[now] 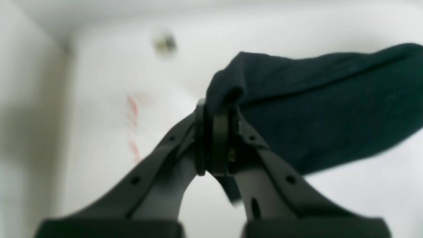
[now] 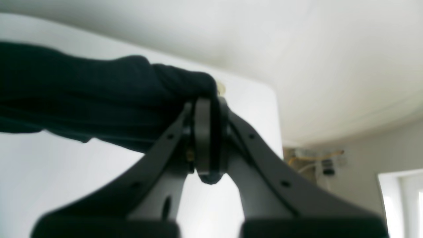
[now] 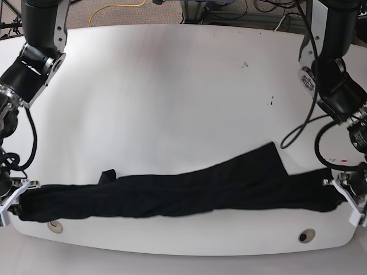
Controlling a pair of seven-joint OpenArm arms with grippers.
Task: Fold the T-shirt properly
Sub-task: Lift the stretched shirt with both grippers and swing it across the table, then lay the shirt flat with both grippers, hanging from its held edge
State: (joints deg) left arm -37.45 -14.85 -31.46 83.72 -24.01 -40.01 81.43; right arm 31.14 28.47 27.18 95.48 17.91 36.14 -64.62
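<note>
t-shirt [image 3: 172,192] stretched betw both pincers, left gripper [image 1: 216,138] & right gripper [image 2: 206,138] each clamped on an end; mid-fold, next needs synced carry.

A lab: white table [image 3: 172,74], floor cables [image 3: 114,8], two robot arms.
</note>
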